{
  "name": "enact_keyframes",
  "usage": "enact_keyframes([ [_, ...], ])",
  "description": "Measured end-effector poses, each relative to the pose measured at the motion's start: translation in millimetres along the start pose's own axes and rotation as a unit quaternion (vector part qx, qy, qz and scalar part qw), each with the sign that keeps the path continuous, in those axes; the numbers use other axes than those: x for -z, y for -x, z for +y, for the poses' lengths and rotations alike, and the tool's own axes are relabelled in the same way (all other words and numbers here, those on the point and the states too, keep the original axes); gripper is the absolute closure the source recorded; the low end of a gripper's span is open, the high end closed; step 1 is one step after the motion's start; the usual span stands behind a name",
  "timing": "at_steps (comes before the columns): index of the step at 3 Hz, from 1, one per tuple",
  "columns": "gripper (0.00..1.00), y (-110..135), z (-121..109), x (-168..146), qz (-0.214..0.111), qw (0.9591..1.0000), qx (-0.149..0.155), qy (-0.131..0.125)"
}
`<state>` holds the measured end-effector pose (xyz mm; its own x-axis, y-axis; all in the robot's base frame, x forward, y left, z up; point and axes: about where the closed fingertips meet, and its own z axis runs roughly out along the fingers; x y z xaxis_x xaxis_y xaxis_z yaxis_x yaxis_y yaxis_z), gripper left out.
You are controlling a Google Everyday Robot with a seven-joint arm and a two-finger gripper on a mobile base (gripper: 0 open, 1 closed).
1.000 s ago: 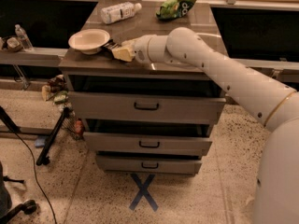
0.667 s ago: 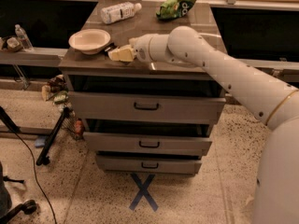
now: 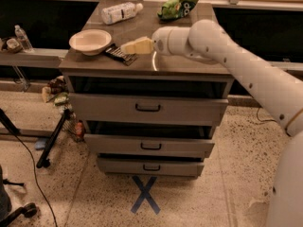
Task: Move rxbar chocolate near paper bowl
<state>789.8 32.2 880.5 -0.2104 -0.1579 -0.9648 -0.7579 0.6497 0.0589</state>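
Observation:
The rxbar chocolate (image 3: pixel 118 54), a small flat black bar with pale marks, lies flat on the cabinet top just right of the paper bowl (image 3: pixel 90 41), close to its rim. The bowl is round, cream-white and upright at the front left of the top. My gripper (image 3: pixel 129 47) hovers just right of the bar and slightly above it, pointing left. It is open and holds nothing. The white arm reaches in from the right.
A white plastic bottle (image 3: pixel 120 12) lies on its side at the back left of the top. A green snack bag (image 3: pixel 179 5) sits at the back right. The grey cabinet (image 3: pixel 147 109) has three drawers, slightly open. A stand's black legs (image 3: pixel 52 141) are on the floor at the left.
My gripper has drawn back to the right and up a little. The black bar, hidden under it before, now shows lying free on the top beside the bowl.

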Motion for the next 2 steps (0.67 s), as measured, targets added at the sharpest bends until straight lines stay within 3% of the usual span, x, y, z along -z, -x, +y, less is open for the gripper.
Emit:
enact_keyframes([
  [1,0.0,17,-51,50,-0.007,0.998,0.011,-0.062],
  [2,0.0,27,-101,103,0.009,0.9867,0.038,-0.158],
])
